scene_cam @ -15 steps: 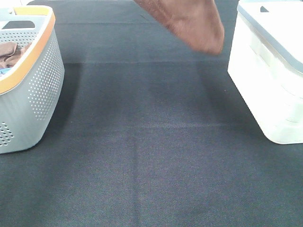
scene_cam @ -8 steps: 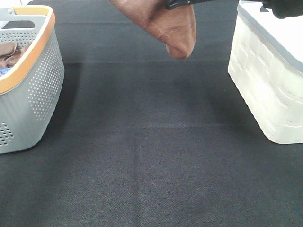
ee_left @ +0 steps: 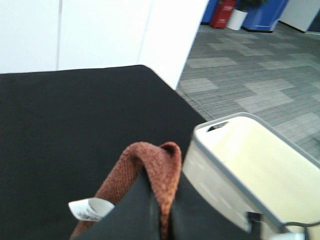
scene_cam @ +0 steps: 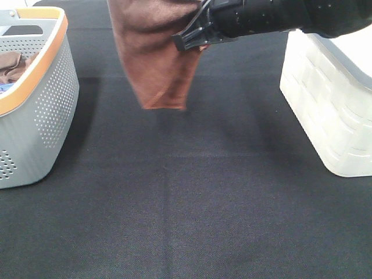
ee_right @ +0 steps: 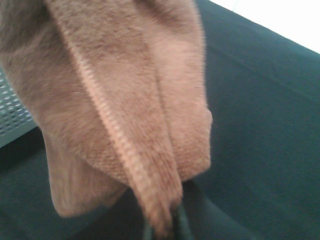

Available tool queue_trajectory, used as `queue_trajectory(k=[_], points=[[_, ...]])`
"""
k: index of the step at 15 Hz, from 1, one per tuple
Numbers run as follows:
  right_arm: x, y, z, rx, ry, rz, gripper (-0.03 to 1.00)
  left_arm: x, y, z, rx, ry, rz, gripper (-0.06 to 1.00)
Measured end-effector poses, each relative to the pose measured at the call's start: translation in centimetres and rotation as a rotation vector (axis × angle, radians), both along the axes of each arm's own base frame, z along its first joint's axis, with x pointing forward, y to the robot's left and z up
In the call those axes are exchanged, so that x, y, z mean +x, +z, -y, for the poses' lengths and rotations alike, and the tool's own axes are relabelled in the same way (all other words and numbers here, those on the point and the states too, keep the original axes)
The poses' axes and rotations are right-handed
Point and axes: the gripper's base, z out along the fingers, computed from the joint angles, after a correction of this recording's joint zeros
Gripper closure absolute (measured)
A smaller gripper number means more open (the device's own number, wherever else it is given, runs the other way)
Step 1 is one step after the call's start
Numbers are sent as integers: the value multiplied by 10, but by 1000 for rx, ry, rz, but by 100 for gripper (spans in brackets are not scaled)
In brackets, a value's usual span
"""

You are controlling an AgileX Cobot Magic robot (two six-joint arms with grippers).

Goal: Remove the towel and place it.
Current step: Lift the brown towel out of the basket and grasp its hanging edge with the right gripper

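The reddish-brown microfibre towel (scene_cam: 154, 58) hangs above the black tabletop (scene_cam: 174, 203), between the grey perforated basket (scene_cam: 49, 116) and the white plastic box (scene_cam: 331, 116). The left end effector (ee_left: 161, 197) pinches a fold of it; the right end effector (scene_cam: 187, 39), jaws narrow, grips its stitched hem.

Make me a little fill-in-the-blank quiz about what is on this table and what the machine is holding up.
1. The towel hangs in the air, not touching the ____ table.
2. The basket on the left has an ____ rim.
3. A small ____ tag sticks out of the towel beside the left gripper.
Missing words: black; orange; white.
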Motion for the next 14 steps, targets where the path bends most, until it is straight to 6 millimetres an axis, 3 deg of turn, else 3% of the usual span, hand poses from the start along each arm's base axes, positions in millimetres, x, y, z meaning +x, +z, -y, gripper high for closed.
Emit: queue_trajectory(k=[2, 5, 14], points=[[-3, -1, -2, 17, 25, -34, 78, -13, 5, 15, -7, -52, 11, 94], [-5, -2, -4, 57, 23, -80, 58, -17, 5, 22, 9, -75, 30, 94], [-22, -8, -15, 112, 179, -260, 46, -15, 9, 20, -6, -53, 71, 94]])
